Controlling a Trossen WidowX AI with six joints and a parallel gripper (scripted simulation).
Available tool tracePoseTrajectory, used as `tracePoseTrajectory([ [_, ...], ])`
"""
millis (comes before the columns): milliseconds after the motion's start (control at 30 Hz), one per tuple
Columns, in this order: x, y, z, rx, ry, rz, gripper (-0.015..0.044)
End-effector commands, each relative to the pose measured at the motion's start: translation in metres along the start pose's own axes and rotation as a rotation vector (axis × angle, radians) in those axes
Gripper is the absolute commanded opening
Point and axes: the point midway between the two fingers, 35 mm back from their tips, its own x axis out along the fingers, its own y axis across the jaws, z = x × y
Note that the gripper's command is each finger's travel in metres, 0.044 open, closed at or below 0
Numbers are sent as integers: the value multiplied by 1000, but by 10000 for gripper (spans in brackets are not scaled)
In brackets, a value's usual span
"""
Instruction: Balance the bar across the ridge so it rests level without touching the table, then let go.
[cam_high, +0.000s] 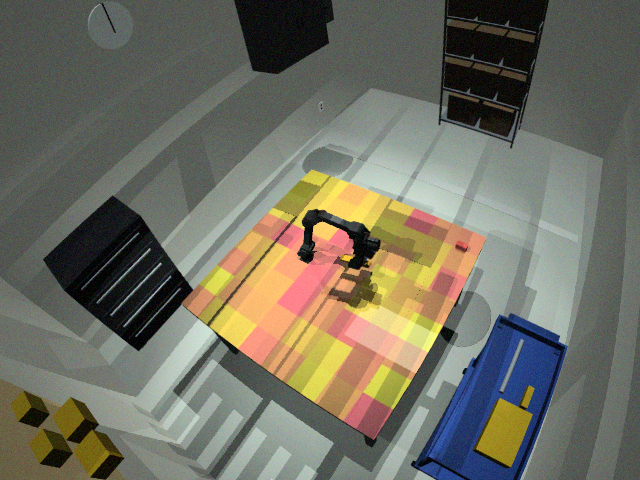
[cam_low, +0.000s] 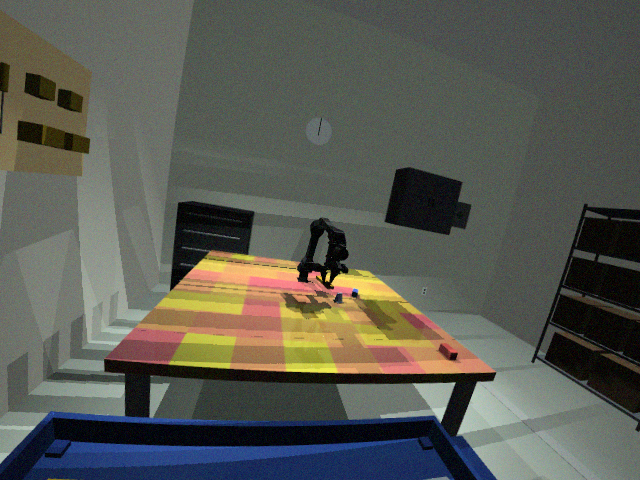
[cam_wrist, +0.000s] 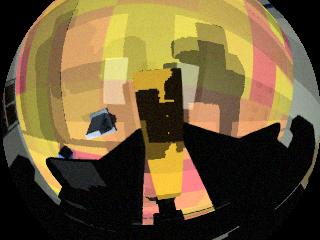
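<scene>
A yellow-orange bar (cam_high: 346, 257) (cam_wrist: 169, 175) is held lengthwise between the fingers, partly in dark shadow in the wrist view. My gripper (cam_high: 356, 263) (cam_low: 328, 285) (cam_wrist: 162, 130) is shut on it and points down, low over the table. The bar's exact height above the table is hard to tell. The small grey-blue ridge (cam_low: 338, 298) (cam_wrist: 101, 124) stands on the table, apart from the bar and to its left in the wrist view. The ridge is hidden behind the arm in the top view.
A small blue block (cam_low: 354, 292) (cam_wrist: 65, 152) lies near the ridge, close beyond the left finger in the wrist view. A red block (cam_high: 461, 245) (cam_low: 448, 351) lies near a far corner of the patchwork table (cam_high: 258, 294) (cam_low: 206, 343). A blue bin (cam_high: 555, 356) stands off the table.
</scene>
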Motion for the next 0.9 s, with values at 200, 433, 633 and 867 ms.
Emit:
tracePoseTrajectory([
  [200,-2,38,6,-68,-5,-2,0],
  [433,-2,65,7,-115,-5,0,0],
  [633,-2,87,6,-152,-5,1,0],
  [867,-2,108,3,-185,-5,3,0],
])
